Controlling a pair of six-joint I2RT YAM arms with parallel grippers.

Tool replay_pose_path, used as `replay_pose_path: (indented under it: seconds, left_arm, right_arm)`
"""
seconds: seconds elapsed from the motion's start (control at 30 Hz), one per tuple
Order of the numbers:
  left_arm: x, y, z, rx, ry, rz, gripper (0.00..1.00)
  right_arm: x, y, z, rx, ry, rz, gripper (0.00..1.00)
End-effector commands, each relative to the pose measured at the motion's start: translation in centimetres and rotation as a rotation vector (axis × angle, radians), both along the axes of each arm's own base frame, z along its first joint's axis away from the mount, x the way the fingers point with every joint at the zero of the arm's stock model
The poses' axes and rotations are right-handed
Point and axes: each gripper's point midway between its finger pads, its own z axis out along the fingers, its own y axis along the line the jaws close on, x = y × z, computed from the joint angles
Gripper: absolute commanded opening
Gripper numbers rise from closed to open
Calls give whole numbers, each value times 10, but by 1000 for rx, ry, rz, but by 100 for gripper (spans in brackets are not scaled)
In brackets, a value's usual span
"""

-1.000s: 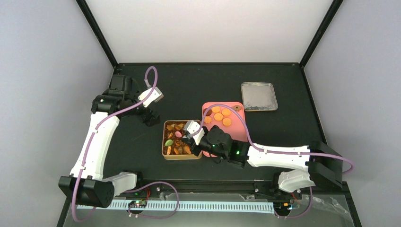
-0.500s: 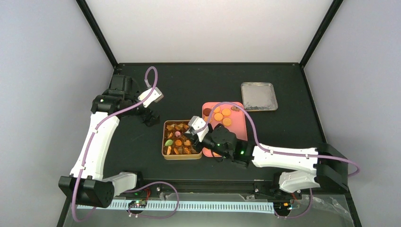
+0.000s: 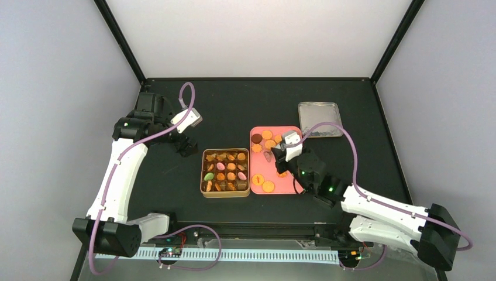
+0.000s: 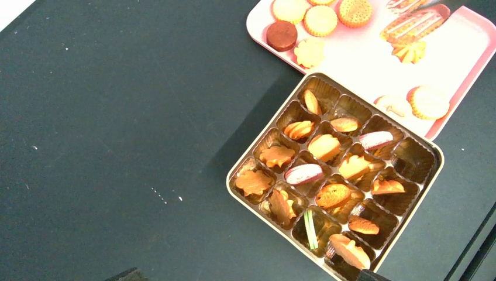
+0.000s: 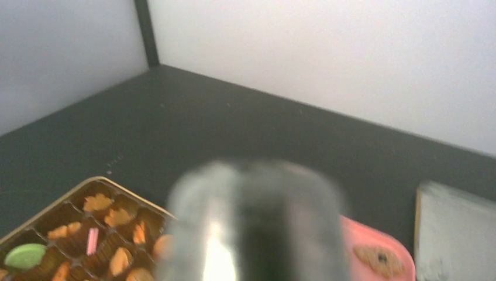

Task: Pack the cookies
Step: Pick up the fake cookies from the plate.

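Observation:
Several cookies (image 3: 270, 143) lie on the pink tray (image 3: 292, 182), mostly round and orange with one dark brown (image 4: 281, 35). More cookies (image 4: 324, 146) fill most compartments of the gold tin (image 3: 225, 194). My right gripper (image 3: 281, 156) hangs over the tray's middle, shut on the metal tongs (image 3: 268, 156). The tongs fill the right wrist view as a grey blur (image 5: 257, 222). Their tips (image 4: 412, 23) hover just above a flower-shaped cookie (image 4: 408, 50). My left gripper (image 3: 186, 146) stands open to the left of the tin and holds nothing.
A shallow metal lid (image 3: 319, 119) lies at the back right, behind the tray. The tin and the tray sit side by side, almost touching. Bare black table (image 3: 234, 105) stretches behind and to the left of them. Walls close the back and sides.
My right arm has swung right, carrying the tongs from above the tin to above the pink tray, and its jaws have eased a little. The left arm has not moved.

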Motion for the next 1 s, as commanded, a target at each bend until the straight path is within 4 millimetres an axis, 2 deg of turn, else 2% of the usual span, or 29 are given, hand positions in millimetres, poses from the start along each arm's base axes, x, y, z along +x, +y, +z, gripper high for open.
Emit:
replay_pose_path:
  seconds: [0.0,0.2,0.43,0.87,0.97]
  left_arm:
    - [-1,-1,14,-12,-26,-9,96]
    - [0,-1,15,-19,-27,-8,96]
    - [0,-2,14,-18,-27,-13,96]
    - [-2,0,15,-5,-38,-13,96]
    - [-3,1,16,-3,-40,-14,96]
  right_arm:
    - [6,-33,-21,-21,35,-154,35]
    - [4,-48,-41,-41,60,-205,38]
    - [1,-47,-51,-30,77,-187,40]
    - [4,-29,-28,35,-41,-123,38]
    - [6,-26,-28,35,-58,-122,37]
